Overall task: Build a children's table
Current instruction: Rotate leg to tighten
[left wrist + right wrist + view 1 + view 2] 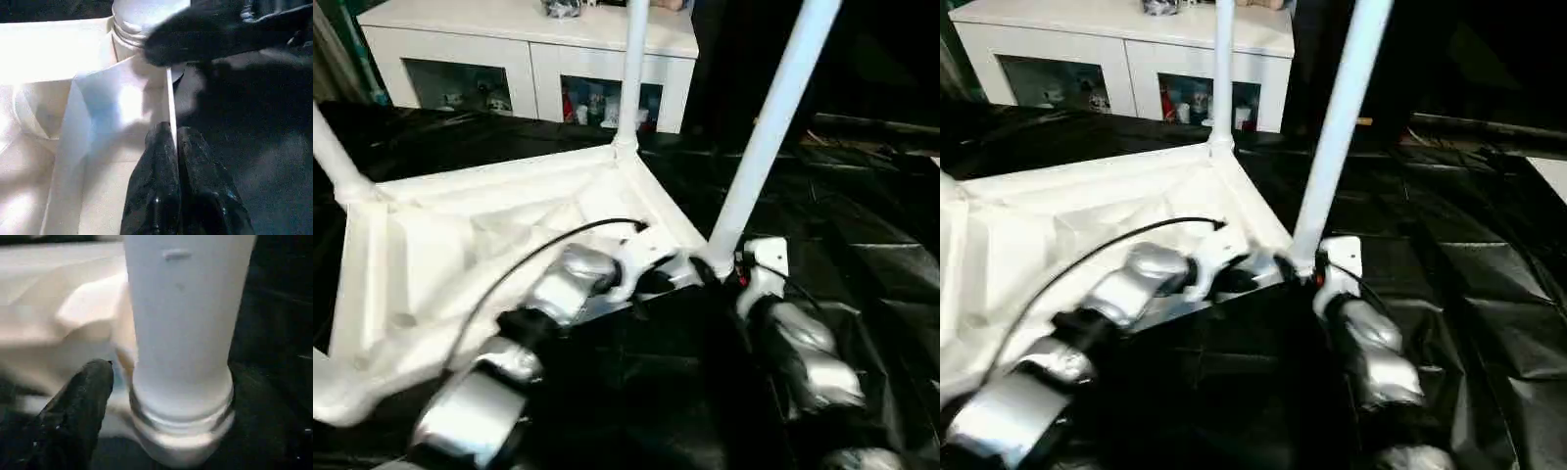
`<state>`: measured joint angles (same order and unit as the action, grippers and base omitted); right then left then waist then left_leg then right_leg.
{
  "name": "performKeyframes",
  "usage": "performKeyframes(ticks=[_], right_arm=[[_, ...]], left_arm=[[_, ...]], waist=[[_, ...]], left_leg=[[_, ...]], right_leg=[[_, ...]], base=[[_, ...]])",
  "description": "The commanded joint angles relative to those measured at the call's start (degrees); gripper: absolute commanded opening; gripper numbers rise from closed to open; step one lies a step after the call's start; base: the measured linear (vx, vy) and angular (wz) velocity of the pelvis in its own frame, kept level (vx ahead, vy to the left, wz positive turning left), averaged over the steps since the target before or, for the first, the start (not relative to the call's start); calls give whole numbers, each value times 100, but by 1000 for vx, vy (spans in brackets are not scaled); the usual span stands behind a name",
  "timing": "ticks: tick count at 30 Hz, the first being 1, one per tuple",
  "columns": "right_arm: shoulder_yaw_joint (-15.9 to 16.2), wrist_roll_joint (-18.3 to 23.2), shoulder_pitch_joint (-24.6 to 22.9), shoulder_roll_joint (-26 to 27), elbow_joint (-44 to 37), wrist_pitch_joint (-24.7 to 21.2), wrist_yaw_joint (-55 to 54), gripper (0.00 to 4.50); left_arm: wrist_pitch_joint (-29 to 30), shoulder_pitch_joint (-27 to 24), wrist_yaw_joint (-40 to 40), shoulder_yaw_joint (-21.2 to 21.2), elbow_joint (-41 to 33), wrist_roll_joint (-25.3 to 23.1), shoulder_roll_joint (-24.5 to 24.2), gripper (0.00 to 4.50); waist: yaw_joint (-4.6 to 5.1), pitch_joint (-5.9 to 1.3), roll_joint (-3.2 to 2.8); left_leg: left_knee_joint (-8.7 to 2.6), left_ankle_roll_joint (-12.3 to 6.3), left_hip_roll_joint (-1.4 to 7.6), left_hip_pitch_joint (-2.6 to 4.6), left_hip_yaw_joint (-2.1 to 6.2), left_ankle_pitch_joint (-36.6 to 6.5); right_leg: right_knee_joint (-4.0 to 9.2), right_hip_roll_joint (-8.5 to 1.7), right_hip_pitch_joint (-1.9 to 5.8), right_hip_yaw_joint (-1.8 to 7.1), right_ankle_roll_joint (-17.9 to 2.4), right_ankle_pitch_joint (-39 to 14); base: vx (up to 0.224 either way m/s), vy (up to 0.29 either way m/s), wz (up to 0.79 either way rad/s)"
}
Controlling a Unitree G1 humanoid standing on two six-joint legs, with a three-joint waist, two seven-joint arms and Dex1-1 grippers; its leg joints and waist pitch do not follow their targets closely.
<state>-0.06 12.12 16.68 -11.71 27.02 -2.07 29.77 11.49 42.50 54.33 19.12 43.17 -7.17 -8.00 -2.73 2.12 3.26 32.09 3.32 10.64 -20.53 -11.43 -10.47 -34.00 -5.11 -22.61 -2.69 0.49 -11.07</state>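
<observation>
The left gripper is clamped on the upturned children's table rim beside the near leg. The right gripper is not gripping that leg. Unseated, the leg could topple.

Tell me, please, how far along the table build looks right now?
Done: the upturned tabletop carries the far leg and the left leg. In hand: the near leg stands in its corner socket, right gripper at its base, left gripper pinching the rim. Left: flipping it upright.
</observation>
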Motion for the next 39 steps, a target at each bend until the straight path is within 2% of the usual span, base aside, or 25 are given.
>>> performKeyframes(ticks=[1, 3, 4, 7, 8, 11, 15, 16, 18, 20, 26, 35, 39], right_arm=[[247, 141, -213, -421, -452, 13, 1019, 385], [267, 237, -329, -611, -614, -33, 1370, 385], [281, 318, -420, -756, -755, -90, 1629, 385], [295, 353, -509, -889, -879, -73, 1846, 385], [296, 366, -528, -918, -904, -77, 1894, 385], [296, 486, -619, -1046, -1009, -189, 2163, 385], [393, 498, -710, -1139, -1076, -253, 2378, 385], [415, 481, -726, -1139, -1070, -250, 2418, 351], [418, 467, -731, -1130, -1062, -251, 2443, 351], [402, 458, -716, -1104, -1048, -254, 2434, 317], [345, 512, -654, -1047, -1057, -257, 2433, 276], [324, 565, -688, -1038, -1090, -296, 2523, 271], [309, 330, -664, -906, -857, -157, 2099, 271]], left_arm=[[-465, -395, 990, 167, -183, 316, -248, 0], [-531, -493, 1406, 182, -342, 453, -398, 0], [-480, -565, 1699, 200, -488, 536, -531, 0], [-461, -609, 1851, 202, -561, 549, -662, 0], [-464, -617, 1871, 198, -570, 549, -690, 0], [-515, -653, 1996, 144, -579, 556, -849, 0], [-545, -701, 2103, 128, -606, 559, -959, 0], [-546, -713, 2128, 124, -621, 558, -979, 0], [-539, -725, 2149, 119, -644, 557, -988, 0], [-529, -737, 2169, 113, -674, 556, -994, 0], [-547, -738, 2165, 123, -695, 590, -985, 0], [-540, -772, 2158, 129, -737, 587, -956, 0], [-519, -744, 1738, 123, -613, 454, -795, 0]], waist=[[-98, -239, 62], [-97, -237, 59], [-111, -241, 41], [-112, -231, 24], [-125, -231, 12], [-132, -228, 11], [-123, -218, 33], [-125, -218, 41], [-120, -216, 44], [-116, -222, 36], [-109, -229, 46], [-113, -246, 61], [-111, -240, 65]], left_leg=[[-322, -526, 260, -21, 125, -1194], [-317, -585, 260, -33, 115, -1106], [-316, -617, 280, 1, 104, -1096], [-327, -581, 293, 5, 103, -1150], [-324, -542, 303, 27, 98, -1211], [-327, -510, 292, 14, 103, -1237], [-334, -427, 283, -2, 106, -1365], [-331, -417, 282, -3, 107, -1367], [-334, -402, 284, -13, 110, -1355], [-335, -392, 290, -1, 111, -1313], [-321, -427, 284, -4, 103, -1232], [-297, -485, 279, -6, 97, -1082], [-301, -473, 280, -3, 97, -1101]], right_leg=[[457, -338, 244, 220, -1068, -1332], [427, -326, 236, 222, -1152, -1088], [395, -315, 213, 217, -1291, -883], [383, -317, 204, 215, -1371, -841], [386, -321, 189, 218, -1408, -862], [378, -315, 202, 213, -1403, -854], [416, -343, 202, 219, -1284, -1206], [422, -347, 203, 219, -1255, -1285], [424, -348, 204, 219, -1216, -1353], [420, -344, 192, 219, -1214, -1323], [395, -337, 201, 216, -1288, -1109], [370, -335, 211, 214, -1319, -960], [381, -338, 199, 210, -1313, -1055]], base=[[0, 0, 0], [0, 0, 0], [0, 0, 0], [0, 0, 0], [0, 0, 0], [0, 0, 0], [0, 0, 0], [0, 0, 0], [0, 0, 0], [0, 0, 0], [0, 0, 0], [0, 0, 0], [0, 0, 0]])
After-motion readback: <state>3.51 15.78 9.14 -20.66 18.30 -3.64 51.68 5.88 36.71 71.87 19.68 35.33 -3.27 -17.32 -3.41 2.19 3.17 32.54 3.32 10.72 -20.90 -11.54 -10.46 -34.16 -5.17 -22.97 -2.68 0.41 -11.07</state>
